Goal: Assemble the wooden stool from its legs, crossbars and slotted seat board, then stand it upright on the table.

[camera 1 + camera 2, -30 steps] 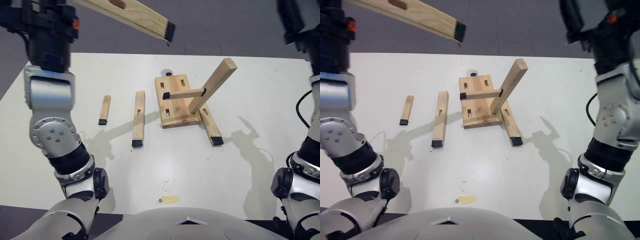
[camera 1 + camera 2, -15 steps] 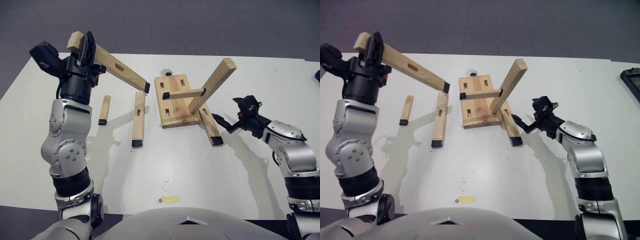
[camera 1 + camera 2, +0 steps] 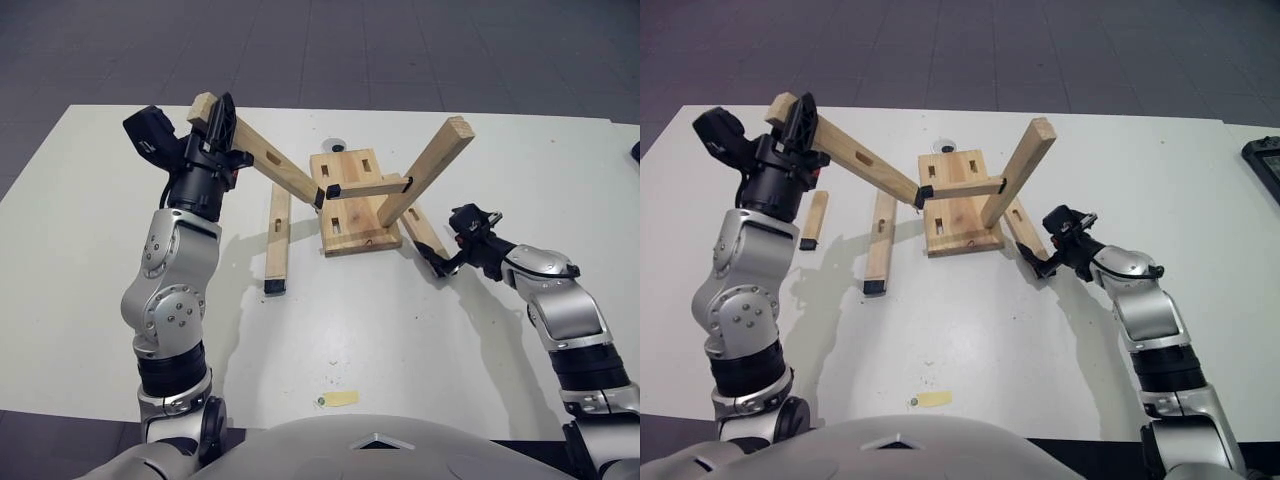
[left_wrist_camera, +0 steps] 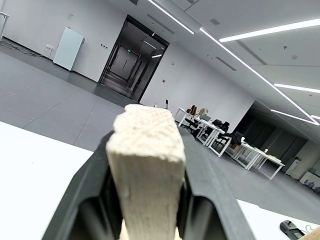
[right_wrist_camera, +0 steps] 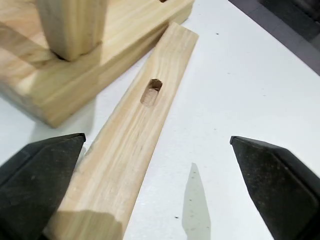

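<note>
Head view: left claw (image 3: 220, 128) clenched on a leg (image 3: 272, 170), upper left, its capped tip at the crossbar (image 3: 368, 187) over the mid-frame seat board (image 3: 352, 228) — likely lining up a joint.
Left wrist: leg end wedged between the fingers (image 4: 90, 187).
Right wrist: right claw (image 5: 156, 142) spread wide, straddling the loose leg (image 5: 132, 130) on the bench (image 5: 240, 75) — poised to grasp.

Head pair looks down on one desk (image 3: 70, 200); my left wrist faces the room (image 4: 150, 75), right hugs desk.
</note>
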Robot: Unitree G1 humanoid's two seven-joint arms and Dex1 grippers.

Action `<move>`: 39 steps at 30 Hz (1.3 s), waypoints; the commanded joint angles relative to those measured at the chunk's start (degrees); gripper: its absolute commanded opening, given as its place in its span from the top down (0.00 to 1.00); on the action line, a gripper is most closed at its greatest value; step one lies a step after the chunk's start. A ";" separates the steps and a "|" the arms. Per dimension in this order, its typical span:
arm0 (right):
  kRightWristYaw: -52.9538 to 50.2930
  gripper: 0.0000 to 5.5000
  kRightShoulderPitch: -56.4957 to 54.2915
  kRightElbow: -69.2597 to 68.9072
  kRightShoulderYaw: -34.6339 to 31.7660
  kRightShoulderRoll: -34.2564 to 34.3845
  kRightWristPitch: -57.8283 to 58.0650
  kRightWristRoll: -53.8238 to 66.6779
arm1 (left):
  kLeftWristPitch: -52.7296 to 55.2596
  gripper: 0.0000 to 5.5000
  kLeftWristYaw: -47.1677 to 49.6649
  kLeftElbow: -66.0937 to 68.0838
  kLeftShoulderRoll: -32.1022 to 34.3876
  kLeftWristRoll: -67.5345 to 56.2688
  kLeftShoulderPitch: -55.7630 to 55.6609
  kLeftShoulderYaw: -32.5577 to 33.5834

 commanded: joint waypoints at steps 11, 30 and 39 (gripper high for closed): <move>-9.52 0.02 -5.70 5.77 3.88 11.49 -3.53 -7.07 | 4.24 0.81 1.90 -2.65 -3.42 -0.87 -0.15 -0.34; -7.58 0.02 -1.41 1.35 7.38 15.95 0.89 -8.30 | 7.94 0.81 4.50 -0.97 -5.09 4.97 1.07 -1.90; -8.09 0.02 -1.98 2.01 6.47 16.12 1.28 -8.61 | 6.62 0.81 3.27 -1.37 -5.05 6.78 1.05 0.24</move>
